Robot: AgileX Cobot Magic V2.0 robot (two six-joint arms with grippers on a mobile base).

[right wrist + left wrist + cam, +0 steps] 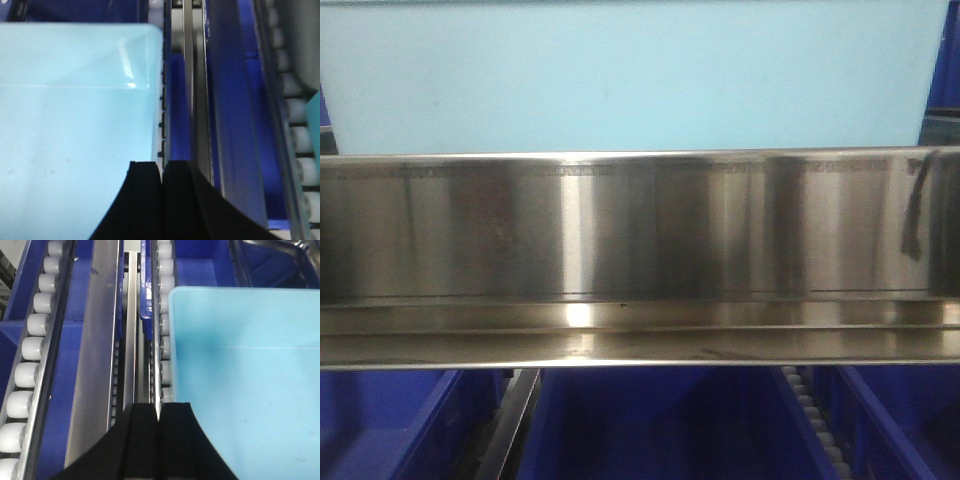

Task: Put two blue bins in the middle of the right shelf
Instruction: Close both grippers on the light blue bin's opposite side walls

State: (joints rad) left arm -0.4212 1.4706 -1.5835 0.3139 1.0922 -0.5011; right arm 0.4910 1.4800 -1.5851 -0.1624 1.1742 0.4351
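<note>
In the front view, you had a pale blue bin (620, 75) filling the whole top of the picture, its plain side rising straight above the broad, scratched steel rail (640, 230) of the shelf. Below that rail sat dark blue bins (660, 425) on the lower tier, with a line of rollers (810, 410) running between two of them at the lower right. No claw showed in this view.

In the left wrist view, your left claw (159, 440) was clenched, its black fingers (140, 450) drawn together to a thin seam. The pale blue bin (245, 390) lay just to its right, and the bin's near edge ran down under the claw. Whether the wall was pinched between the fingers could not be told from here. To the left were white rollers (30, 347) in their track, a bare steel strip (97, 340) and, farther up, a dark blue bin (205, 262).

In the right wrist view, your right claw (162, 200) was closed above the edge of the pale blue bin (75, 125): the bin's right wall met the seam between the closed fingers. Beside it ran a steel rail (192, 75), then a dark blue bin (235, 100) and more rollers (300, 135). A teal sliver (312, 112) showed at the right edge, too little of it to identify.
</note>
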